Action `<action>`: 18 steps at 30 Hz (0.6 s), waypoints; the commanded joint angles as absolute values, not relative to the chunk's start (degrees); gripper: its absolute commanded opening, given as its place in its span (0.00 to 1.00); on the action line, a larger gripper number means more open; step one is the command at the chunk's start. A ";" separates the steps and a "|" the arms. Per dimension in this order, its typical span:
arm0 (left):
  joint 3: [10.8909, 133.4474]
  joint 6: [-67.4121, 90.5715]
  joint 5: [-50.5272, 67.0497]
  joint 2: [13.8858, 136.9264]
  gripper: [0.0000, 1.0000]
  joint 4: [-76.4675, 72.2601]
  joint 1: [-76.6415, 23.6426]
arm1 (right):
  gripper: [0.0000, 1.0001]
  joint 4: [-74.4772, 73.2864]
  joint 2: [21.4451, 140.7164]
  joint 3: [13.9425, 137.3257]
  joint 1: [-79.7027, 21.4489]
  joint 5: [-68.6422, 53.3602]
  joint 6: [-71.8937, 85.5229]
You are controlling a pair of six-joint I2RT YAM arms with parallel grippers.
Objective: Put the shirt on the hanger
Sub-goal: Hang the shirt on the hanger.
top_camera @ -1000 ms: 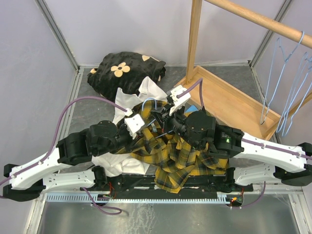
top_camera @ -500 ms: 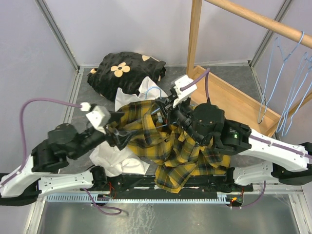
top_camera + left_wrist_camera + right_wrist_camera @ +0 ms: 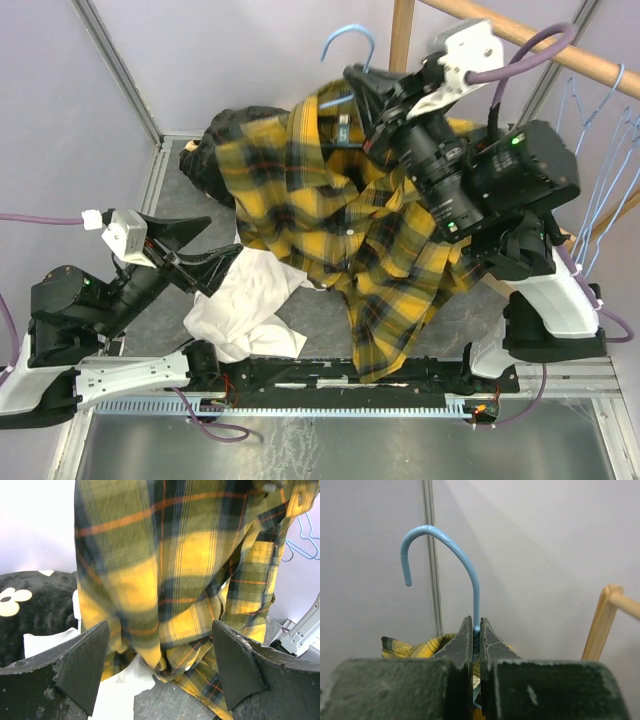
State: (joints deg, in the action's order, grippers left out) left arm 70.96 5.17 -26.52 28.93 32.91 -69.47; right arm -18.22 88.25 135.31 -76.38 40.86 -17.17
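Bright even light, soft shadows; the shirt (image 3: 165,580) blurs close-up.

hanger (image 3: 476,597) triangle mostly hidden inside shirt (image 3: 300,200); hook and a bit of the arm show

walls (image 3: 250,60): pale lilac | floor (image 3: 320,335): grey | wooden rail (image 3: 600,68): upper right

the shirt (image 3: 330,215), yellow-and-black plaid flannel, hangs in the air, draped rumpled over the hanger (image 3: 348,30). in the top view its collar sits up at 12 o'clock, a broad fold spreads toward 9 o'clock and the hem trails down toward 6 o'clock. the hanger is thin pale-blue wire. only its hook shows above the collar, upright, its tip curling toward 9 o'clock, its neck pinched between the right gripper (image 3: 475,630) fingers.
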 commanded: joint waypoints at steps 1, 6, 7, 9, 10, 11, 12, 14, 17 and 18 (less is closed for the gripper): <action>73.42 6.00 -28.75 29.80 0.88 30.54 -69.35 | 0.00 -12.71 94.00 149.33 -76.20 38.29 -29.24; 73.80 4.32 -29.37 30.64 0.88 28.89 -69.35 | 0.00 -2.75 95.08 152.66 -76.20 34.20 -33.79; 73.95 4.00 -29.24 30.92 0.88 28.43 -69.35 | 0.00 -1.62 95.34 153.64 -76.20 33.42 -34.04; 74.15 2.84 -28.63 31.68 0.88 27.29 -69.35 | 0.00 -0.08 96.42 156.60 -76.20 31.67 -34.44; 74.36 2.28 -28.29 32.16 0.88 26.66 -69.35 | 0.00 0.39 96.90 158.06 -76.20 30.93 -34.74; 74.69 1.53 -27.82 32.76 0.88 26.04 -69.37 | 0.00 0.95 97.22 159.26 -76.19 30.23 -34.92; 75.33 0.83 -27.21 33.54 0.88 25.55 -69.39 | 0.00 1.73 97.10 159.69 -76.20 29.63 -34.97; 77.15 -0.67 -26.49 35.50 0.89 25.34 -69.41 | 0.00 3.15 95.95 159.10 -76.18 28.64 -34.97; 80.70 -2.31 -25.16 38.54 0.89 25.38 -69.30 | 0.00 3.89 94.34 157.99 -76.15 27.69 -34.93; 81.55 -2.82 -24.75 39.33 0.89 25.13 -69.35 | 0.00 3.68 93.95 157.97 -76.20 27.83 -34.95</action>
State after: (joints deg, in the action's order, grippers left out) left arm 76.82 1.85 -27.22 35.92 29.39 -69.45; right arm -4.10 97.23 156.40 -76.34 32.75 -33.52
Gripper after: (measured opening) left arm 0.884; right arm 0.034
